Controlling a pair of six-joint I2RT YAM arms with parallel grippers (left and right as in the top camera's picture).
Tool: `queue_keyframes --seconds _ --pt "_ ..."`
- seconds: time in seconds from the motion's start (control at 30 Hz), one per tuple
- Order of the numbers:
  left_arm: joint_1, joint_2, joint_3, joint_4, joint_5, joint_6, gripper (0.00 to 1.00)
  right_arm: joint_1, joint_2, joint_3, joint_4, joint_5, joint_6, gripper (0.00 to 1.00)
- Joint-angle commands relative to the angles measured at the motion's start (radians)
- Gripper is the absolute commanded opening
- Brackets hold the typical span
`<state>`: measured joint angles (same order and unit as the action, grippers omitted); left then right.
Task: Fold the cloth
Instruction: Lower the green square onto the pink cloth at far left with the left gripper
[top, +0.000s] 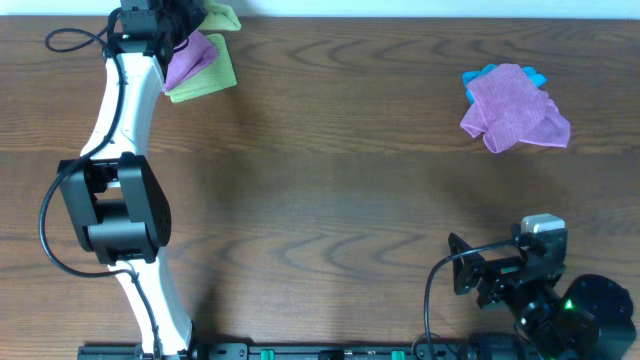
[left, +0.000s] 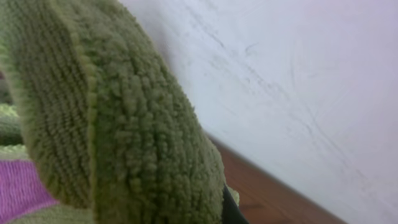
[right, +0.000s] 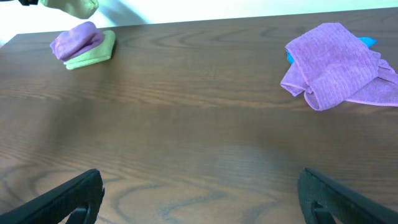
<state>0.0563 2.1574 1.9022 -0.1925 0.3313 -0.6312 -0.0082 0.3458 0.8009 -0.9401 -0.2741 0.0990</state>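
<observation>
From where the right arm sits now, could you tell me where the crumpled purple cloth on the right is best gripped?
Pinch the purple cloth at its raised near-left fold, from above on the robot's side. That fold bunches over bare table, while the blue cloth shows only at the far edge, so the fingers would likely catch purple alone.

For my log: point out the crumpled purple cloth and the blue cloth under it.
crumpled purple cloth (top: 515, 110), overhead, its centre.
blue cloth (top: 476, 77), overhead, exposed left edge.

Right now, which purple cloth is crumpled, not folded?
The right purple cloth, bunched over a blue cloth; the left purple cloth lies folded on a green cloth.
</observation>
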Motion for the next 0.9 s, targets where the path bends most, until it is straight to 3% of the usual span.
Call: queue_keyframes --seconds 0.0,0.27,0.87 --pt "0.004 0.043 0.015 0.018 -0.021 0.023 0.05 -0.013 -0.001 -0.006 0.001 -0.003 0.013 0.99" --pt "0.008 0.098 0.015 0.03 -0.013 0.025 0.05 -0.013 -0.001 -0.006 0.001 -0.003 0.013 0.99" --pt "0.049 0.126 0.015 -0.206 -0.07 0.087 0.06 -0.013 -0.001 -0.006 0.001 -0.003 0.013 0.99"
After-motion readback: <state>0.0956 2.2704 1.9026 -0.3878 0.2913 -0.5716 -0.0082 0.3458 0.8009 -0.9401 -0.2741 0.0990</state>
